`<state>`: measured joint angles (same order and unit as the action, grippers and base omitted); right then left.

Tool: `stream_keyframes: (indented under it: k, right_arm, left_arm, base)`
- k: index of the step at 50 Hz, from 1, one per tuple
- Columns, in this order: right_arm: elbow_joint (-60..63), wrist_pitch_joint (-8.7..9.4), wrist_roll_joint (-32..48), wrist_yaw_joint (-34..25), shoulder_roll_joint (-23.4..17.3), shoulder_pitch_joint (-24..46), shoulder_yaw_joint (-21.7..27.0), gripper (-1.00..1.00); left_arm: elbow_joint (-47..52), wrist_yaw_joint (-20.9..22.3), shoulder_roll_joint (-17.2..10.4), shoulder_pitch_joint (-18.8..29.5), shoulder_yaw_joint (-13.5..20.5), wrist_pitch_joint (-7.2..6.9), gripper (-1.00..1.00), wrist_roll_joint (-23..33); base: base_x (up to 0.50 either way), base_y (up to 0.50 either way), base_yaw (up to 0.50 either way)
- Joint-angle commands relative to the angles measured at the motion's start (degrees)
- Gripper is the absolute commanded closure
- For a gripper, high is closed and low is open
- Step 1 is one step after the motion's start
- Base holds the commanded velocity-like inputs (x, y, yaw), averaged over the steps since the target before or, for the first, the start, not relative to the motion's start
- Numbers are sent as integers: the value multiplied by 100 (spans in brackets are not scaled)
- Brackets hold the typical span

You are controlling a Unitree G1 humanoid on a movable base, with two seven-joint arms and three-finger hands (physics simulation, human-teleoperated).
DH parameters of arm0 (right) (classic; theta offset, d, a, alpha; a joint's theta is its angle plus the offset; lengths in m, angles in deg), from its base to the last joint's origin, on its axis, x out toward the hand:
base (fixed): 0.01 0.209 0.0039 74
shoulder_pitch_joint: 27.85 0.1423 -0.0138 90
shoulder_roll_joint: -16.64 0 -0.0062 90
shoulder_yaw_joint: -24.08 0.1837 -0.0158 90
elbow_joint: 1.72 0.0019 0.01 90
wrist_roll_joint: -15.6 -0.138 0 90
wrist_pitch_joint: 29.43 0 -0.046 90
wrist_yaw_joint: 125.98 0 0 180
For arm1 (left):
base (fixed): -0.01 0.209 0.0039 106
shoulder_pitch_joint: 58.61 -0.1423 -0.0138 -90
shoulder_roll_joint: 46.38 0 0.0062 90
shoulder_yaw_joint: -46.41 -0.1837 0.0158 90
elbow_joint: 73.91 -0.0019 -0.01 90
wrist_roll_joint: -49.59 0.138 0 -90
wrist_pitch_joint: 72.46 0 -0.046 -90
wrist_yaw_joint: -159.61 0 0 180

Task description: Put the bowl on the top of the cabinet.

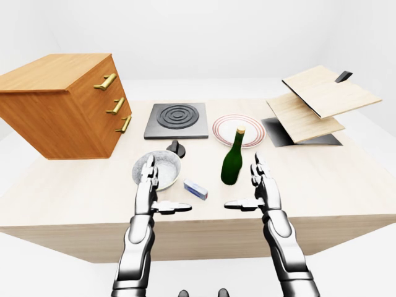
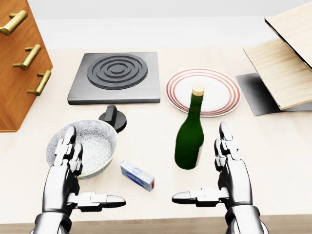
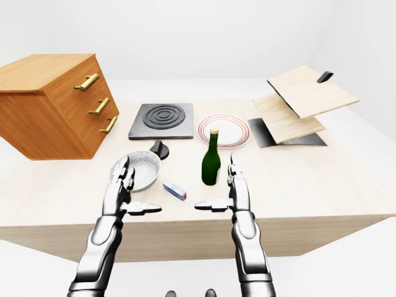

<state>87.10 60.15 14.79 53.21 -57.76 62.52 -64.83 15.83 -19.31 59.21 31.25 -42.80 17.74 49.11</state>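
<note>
A grey patterned bowl (image 2: 92, 146) rests on the wooden table (image 2: 146, 126), at the lower left of the head view. The wooden cabinet (image 1: 59, 102) with three brass handles stands at the table's left, its flat top (image 1: 46, 71) bare. My left hand (image 2: 78, 178) is open, its fingers upright just in front of the bowl's near rim, thumb pointing right. My right hand (image 2: 214, 173) is open too, to the right of a green bottle (image 2: 190, 134). Neither hand holds anything.
A dark stove plate (image 2: 116, 77) and a red-rimmed plate (image 2: 222, 92) lie beyond the bowl. A black knob (image 2: 113, 117) sits by the bowl's far rim, and a small blue-white box (image 2: 137, 175) lies right of the bowl. Wooden boards (image 1: 318, 99) tilt at the right.
</note>
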Motion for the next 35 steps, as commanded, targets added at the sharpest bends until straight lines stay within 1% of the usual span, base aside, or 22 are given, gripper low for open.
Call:
stream_keyframes:
  k: [1,2,3,5,6,7,9,10,11,12,13,14,16,19,20,22,23,26,27,31,35]
  right_arm:
    - [-235,-61,-161,-107,-79,71,182,-100]
    - [-237,-63,-161,-106,-80,70,181,-100]
    - [-212,-67,-164,-114,-85,47,179,-100]
    - [-201,-96,-164,-111,-87,27,182,-100]
    - [-219,-117,-162,-111,-83,24,180,-100]
    - [-239,-134,-148,-105,-81,35,170,-100]
    - [-232,-138,-138,-106,-81,27,160,-100]
    - [-196,-145,-137,-97,-80,17,164,-100]
    - [-159,-226,-148,-86,-73,2,174,-100]
    - [171,-424,-195,-91,-44,-117,169,-100]
    - [325,-459,-191,-76,-36,-160,162,-100]
    - [610,-459,-249,-99,-13,-242,153,-100]
    - [1080,-459,-81,-90,-12,-389,75,-100]
    - [1097,-459,-73,-93,-8,-394,75,-100]
    - [1897,-459,471,-43,-19,-687,-113,-100]
    - [2295,-459,673,-15,-1,-784,-141,-100]
    - [2310,-459,681,-17,4,-787,-139,-100]
    - [2560,-459,789,132,26,-813,-17,-100]
    - [2326,-459,844,195,41,-883,-19,-100]
    - [2881,-459,902,168,36,-835,-2,-100]
    - [2900,-459,945,168,32,-816,7,-100]
  left_arm:
    - [-93,185,-58,-7,126,29,-100,-100]
    - [-95,185,-58,-7,125,31,-100,-100]
    - [-29,180,-47,-40,101,-12,-100,-89]
    - [16,179,-46,-61,98,-13,-100,-89]
    - [10,181,-48,-62,99,-4,-100,-89]
    - [-80,188,-52,-37,112,54,-100,-96]
    - [-54,186,-49,-46,110,36,-100,-100]
    - [-54,185,-48,-48,115,57,-100,-109]
    - [-36,180,-47,-56,121,89,-100,-117]
    - [210,126,-25,-142,155,257,-100,-150]
    - [396,144,-26,-213,148,351,-100,-174]
    - [561,99,-19,-285,151,481,-100,-129]
    - [1042,75,-1,-461,153,481,-100,-135]
    - [1061,74,-1,-468,152,481,-100,-135]
    - [1921,-14,38,-754,191,481,-100,-76]
    - [2278,-78,94,-917,229,481,-100,-128]
    - [2288,-84,93,-922,229,481,-100,-130]
    - [2591,-254,143,-1022,367,481,-100,-166]
    - [2622,-273,149,-1039,383,481,-100,-175]
    - [2743,-283,146,-1077,385,481,-100,-78]
    - [2688,-310,144,-1041,407,481,-100,-43]
  base:
    - [0,0,0]
    - [0,0,0]
    - [0,0,0]
    - [0,0,0]
    - [0,0,0]
    - [0,0,0]
    - [0,0,0]
    - [0,0,0]
    - [0,0,0]
    - [0,0,0]
    - [0,0,0]
    - [0,0,0]
    - [0,0,0]
    - [0,0,0]
    - [0,0,0]
    - [0,0,0]
    - [0,0,0]
    - [0,0,0]
    - [0,0,0]
    - [0,0,0]
    - [0,0,0]
